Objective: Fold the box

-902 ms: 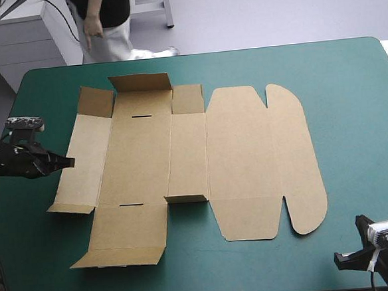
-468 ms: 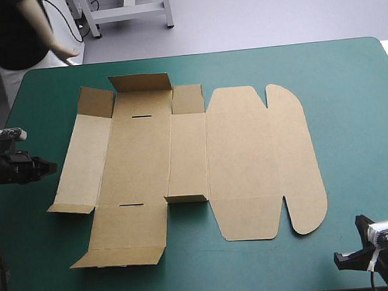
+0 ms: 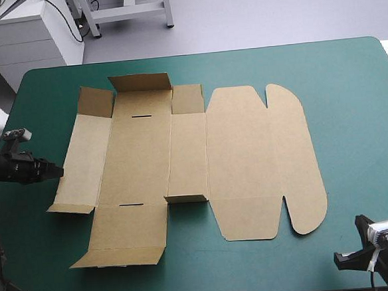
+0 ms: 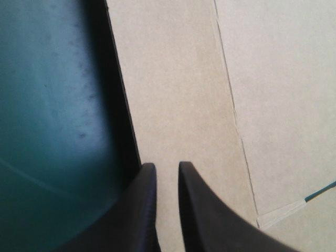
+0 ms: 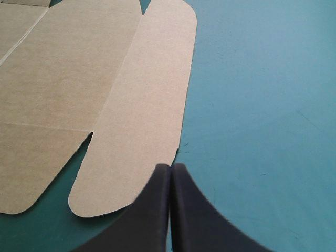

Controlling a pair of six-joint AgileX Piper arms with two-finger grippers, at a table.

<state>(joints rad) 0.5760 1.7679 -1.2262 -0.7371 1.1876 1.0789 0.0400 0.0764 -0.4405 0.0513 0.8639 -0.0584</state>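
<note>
The brown box [image 3: 188, 156] lies as a flat cut sheet across the table's middle, with small flaps slightly raised on its left half. My left gripper [image 3: 58, 171] is at the outer edge of the leftmost panel [image 4: 178, 89]. Its black fingers [image 4: 197, 210] are all but shut, and the board's edge runs just outside one of their tips. My right gripper [image 5: 170, 167] is shut with nothing in it. It hangs over the teal-green cover, just off the box's rounded lid flap [image 5: 142, 115], at the table's near right corner [image 3: 361, 257].
The teal-green cover [image 3: 351, 108] shows bare to the right of the box and along the far edge. A strip of cover [image 4: 47, 105] also lies between the box and the table's left edge.
The left gripper, which earlier reached over the leftmost panel, drew back toward the table's left edge and has now come in again to the panel's outer edge. Box and right arm stay put.
</note>
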